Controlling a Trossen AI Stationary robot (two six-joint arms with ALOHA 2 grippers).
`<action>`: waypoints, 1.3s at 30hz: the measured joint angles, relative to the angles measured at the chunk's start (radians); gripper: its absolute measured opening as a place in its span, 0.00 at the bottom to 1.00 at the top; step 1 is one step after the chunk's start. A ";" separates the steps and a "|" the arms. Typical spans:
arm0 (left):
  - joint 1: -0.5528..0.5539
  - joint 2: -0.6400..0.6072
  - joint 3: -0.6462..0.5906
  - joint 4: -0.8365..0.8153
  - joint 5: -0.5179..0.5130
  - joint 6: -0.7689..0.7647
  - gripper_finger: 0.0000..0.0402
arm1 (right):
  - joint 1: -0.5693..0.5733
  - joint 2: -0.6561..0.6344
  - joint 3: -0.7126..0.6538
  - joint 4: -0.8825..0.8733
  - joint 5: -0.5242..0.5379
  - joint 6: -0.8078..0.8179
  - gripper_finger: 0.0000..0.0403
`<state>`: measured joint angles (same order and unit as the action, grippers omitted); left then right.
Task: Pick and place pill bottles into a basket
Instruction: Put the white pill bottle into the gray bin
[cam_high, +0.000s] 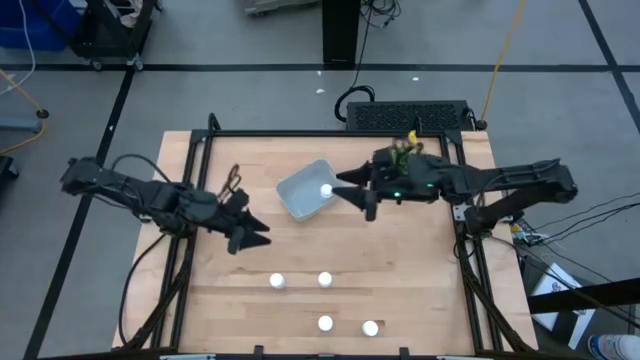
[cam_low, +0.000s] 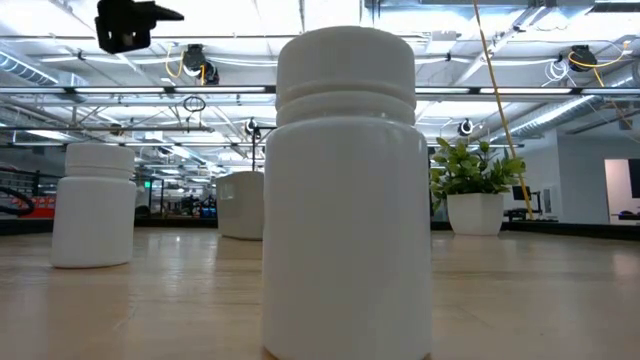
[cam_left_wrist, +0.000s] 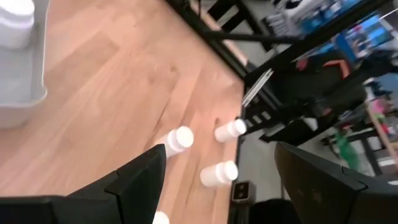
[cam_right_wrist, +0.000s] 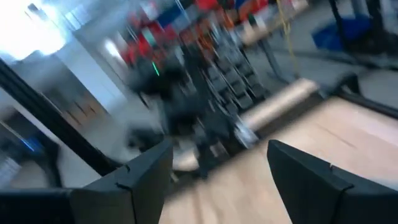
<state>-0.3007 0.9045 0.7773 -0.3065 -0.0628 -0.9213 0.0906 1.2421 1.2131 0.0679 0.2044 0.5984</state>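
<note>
Pale wooden planks formed the table top (cam_high: 400, 260), framed by a black metal rail. Nearest the front edge, four small white cylindrical pill bottles (cam_high: 325, 323) stood loose on the wood: two close to the edge, with one (cam_high: 370, 327) just beside the other, and two farther in (cam_high: 277, 281) (cam_high: 325, 279), also side by side. The low view looked past one of these bottles (cam_low: 345, 190) at close range.

Beyond them, the left gripper (cam_high: 252, 232) hung over the table's left half with its dark fingers spread and nothing between them. Farther back, the shallow pale blue-grey plastic basket (cam_high: 298, 195) sat near the table's middle, with a fifth white bottle (cam_high: 325, 190) inside it by its right wall. Just right of the basket, the right gripper (cam_high: 358, 190) hovered, fingers apart and holding nothing. Behind it stood a small green leafy plant in a white pot (cam_low: 474, 185).
</note>
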 joint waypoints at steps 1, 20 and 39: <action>-0.014 0.016 0.000 -0.002 -0.017 -0.016 0.77 | 0.000 -0.021 -0.045 0.070 0.000 0.010 0.63; -0.192 0.365 0.116 -0.167 -0.099 -0.291 0.73 | 0.021 -0.200 -0.347 0.400 -0.102 0.071 0.64; -0.172 0.756 0.466 -0.608 0.079 -0.199 0.67 | 0.029 -0.199 -0.347 0.398 -0.105 0.069 0.64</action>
<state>-0.4725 1.6600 1.2430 -0.9146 0.0166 -1.1202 0.1196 1.0431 0.8658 0.4663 0.0994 0.6676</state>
